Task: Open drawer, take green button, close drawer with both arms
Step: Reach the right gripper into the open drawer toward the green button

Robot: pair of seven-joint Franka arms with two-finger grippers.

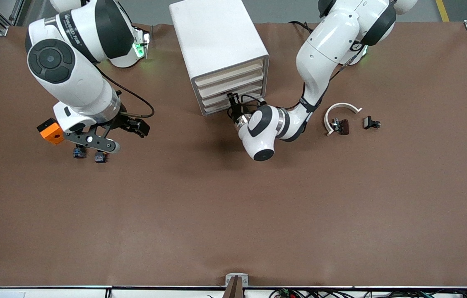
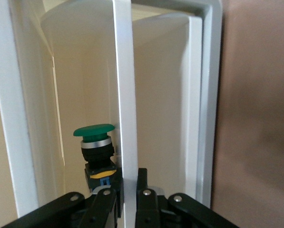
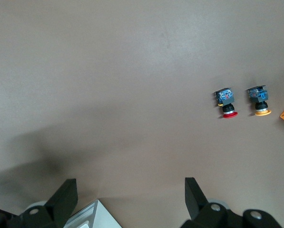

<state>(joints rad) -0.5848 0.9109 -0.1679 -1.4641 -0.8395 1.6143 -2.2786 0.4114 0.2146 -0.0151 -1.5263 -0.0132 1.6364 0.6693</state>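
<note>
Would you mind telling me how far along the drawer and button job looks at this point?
Early stage. Done: the left gripper has reached the drawer unit and is shut on a drawer's front edge. In hand: opening that drawer. Left: the green button sits inside, untaken, and the drawer needs closing afterwards. The right gripper waits open over the table toward its own end.

The green-capped push button (image 2: 96, 154) shows only in the left wrist view, its body partly covered by a white vertical drawer edge (image 2: 124, 95) and the black fingers (image 2: 103, 202), which are cut off by the frame's lower edge. In the front view, the two small dark parts (image 1: 371, 123) at centre right are too small to identify.
</note>
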